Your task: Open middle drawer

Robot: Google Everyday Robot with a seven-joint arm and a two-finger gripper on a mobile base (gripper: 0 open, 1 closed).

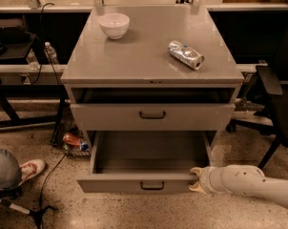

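The grey cabinet (149,61) shows two drawer fronts. The upper front (110,117) with a dark handle is nearly closed, with a dark gap above it. Below it the middle drawer (115,184) is pulled well out; it has a low flat front with a small dark centre handle (152,185) and its inside looks bare. My gripper (196,180), cream-coloured on a white arm (249,182) reaching in from the right, is at the right end of this drawer's front, touching or very close to it. Any drawer below is hidden.
On the cabinet top are a white bowl (114,25) at back left and a crushed silver can (185,54) on its side at right. A black chair (277,99) stands at right. A person's shoe (32,168), cables and a can on the floor (71,140) are at left.
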